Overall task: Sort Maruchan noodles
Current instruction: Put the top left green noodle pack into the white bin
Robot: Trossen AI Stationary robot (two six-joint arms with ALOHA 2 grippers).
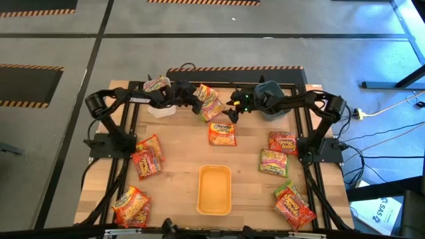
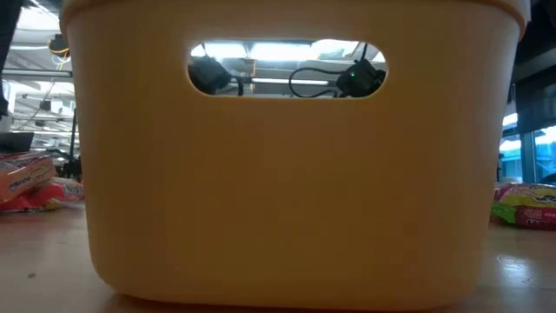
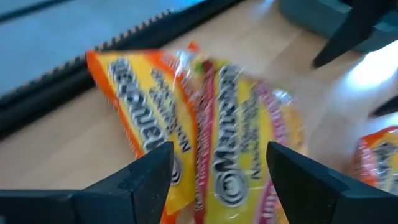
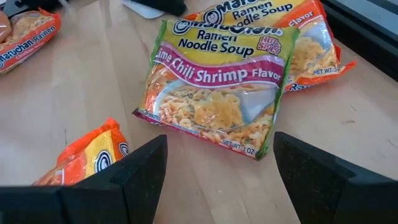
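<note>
- The left gripper point(image 1: 198, 106) hovered with fingers spread over two overlapping crinkly plastic ramen packets point(image 1: 208, 101) at the table's far middle, gripping nothing, probably lining up a pick.
- The right gripper point(image 1: 232, 111) stood open and empty beside the same pair.
- I counted about ten packets, and one yellow plastic bin point(image 1: 214, 190).

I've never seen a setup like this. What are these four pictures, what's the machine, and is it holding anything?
It's a robot with two dark arms at a wooden table. One picture looks down from above, one sits at table height behind a yellow bin, and two ride on the wrists. Ramen packets lie scattered around; the job is sorting them. The left gripper and right gripper meet at the far side over a lime chili shrimp packet overlapping an orange packet. Both are open, holding nothing.
</note>
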